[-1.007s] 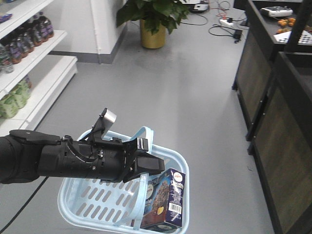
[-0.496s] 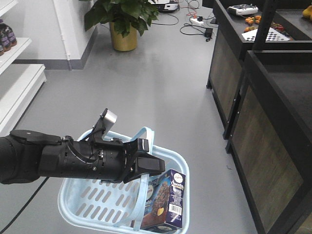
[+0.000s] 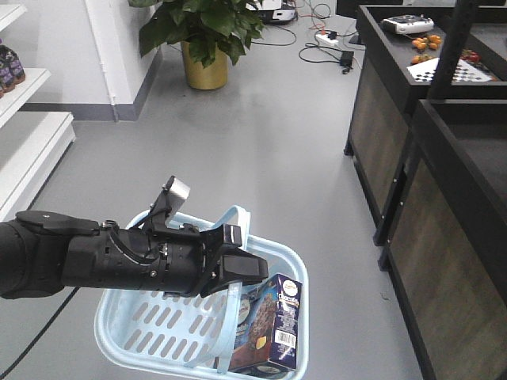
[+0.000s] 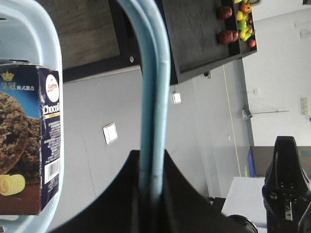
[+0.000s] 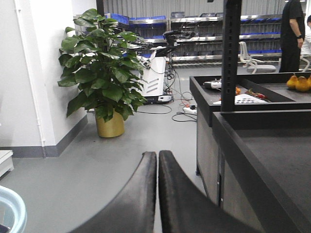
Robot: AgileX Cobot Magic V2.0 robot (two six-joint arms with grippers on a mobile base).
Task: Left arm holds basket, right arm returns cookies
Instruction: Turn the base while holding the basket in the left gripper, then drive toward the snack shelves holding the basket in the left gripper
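Note:
My left arm (image 3: 103, 257) reaches in from the left, and the left gripper (image 3: 255, 269) is shut on the basket's two strap handles (image 3: 236, 220). In the left wrist view the straps (image 4: 153, 73) run up from between the black jaws of the left gripper (image 4: 151, 155). The light blue basket (image 3: 127, 332) hangs below above the grey floor. The cookies (image 3: 273, 324), a dark navy carton, stand on end in its right corner and show again as the cookies (image 4: 29, 145) at the left. The right gripper (image 5: 158, 154) is shut and holds nothing. It is out of the front view.
Black display counters (image 3: 444, 158) run along the right, with fruit (image 3: 428, 43) on the far one. A potted plant (image 3: 202, 32) stands at the back by a white wall, cables and a power strip (image 3: 333, 39) lie beyond it, and white shelving (image 3: 24, 150) sits at the left.
The surroundings have slid left in the front view: the left shelving has mostly left the frame and the black counters are closer. The left arm, basket and cookies keep their pose.

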